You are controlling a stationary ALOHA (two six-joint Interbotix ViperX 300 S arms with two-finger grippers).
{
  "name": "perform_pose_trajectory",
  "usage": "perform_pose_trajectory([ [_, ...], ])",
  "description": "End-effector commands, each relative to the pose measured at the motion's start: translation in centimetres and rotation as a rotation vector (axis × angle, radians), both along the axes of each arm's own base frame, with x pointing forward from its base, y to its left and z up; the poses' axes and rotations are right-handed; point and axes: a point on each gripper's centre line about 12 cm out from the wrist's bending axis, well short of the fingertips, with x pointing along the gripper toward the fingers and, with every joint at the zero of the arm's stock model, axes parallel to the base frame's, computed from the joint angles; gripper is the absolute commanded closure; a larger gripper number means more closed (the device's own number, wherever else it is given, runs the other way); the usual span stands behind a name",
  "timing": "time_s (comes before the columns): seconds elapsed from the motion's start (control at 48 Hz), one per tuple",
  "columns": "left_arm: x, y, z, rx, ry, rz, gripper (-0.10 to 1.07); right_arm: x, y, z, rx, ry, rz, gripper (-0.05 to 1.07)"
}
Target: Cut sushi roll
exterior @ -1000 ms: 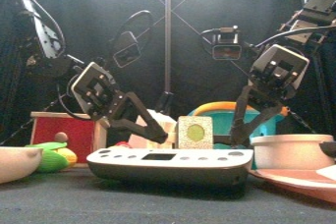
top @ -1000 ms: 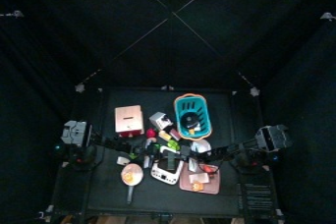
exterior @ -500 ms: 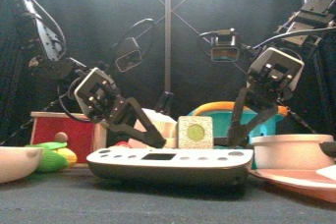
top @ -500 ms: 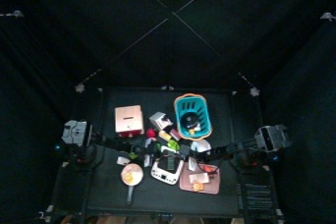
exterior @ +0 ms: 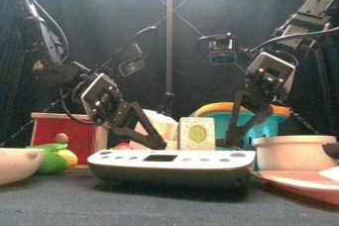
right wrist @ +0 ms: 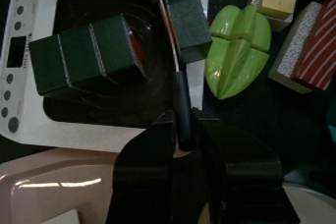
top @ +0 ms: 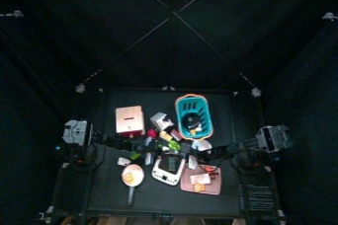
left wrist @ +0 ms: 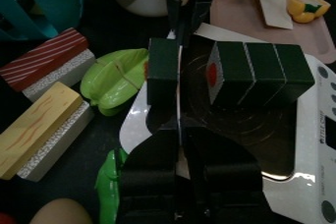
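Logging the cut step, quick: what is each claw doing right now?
Left claw: cannot be told; it sits at the sushi roll.
Right claw: cannot be told; also at the roll.

A white cooktop (exterior: 169,164) sits front and centre on the worktop (exterior: 133,208), a green-faced roll piece (exterior: 196,133) lying on top of it. Both arms slant down behind, grippers in view.

No readable text, label, brand, number or sign on anything near either arm's jaws, small dark marks along the white cooktop's (right wrist: 29,66) edge too blurred to read
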Motion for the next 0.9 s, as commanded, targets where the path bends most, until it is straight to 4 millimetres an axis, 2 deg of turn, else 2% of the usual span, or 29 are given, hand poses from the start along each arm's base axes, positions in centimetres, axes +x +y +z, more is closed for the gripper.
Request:
perform_pose_trajectory([
  [0.0, 0.6, -0.1, 1.6, 0.000, -0.050, -0.004, 0.55, 0.5, -0.5, 1.5, -0.001, -0.045, -0.018, 0.52],
  [0.312, 0.6, -0.7, 3.9, 0.010, -0.113, -0.033, 0.55, 0.6, -0.3, 3.6, 0.004, -0.108, -0.012, 0.52],
  [0.875, 0.6, -1.0, 4.3, 0.012, -0.124, -0.045, 0.55, 0.5, 0.0, 4.6, 0.007, -0.139, -0.001, 0.52],
])
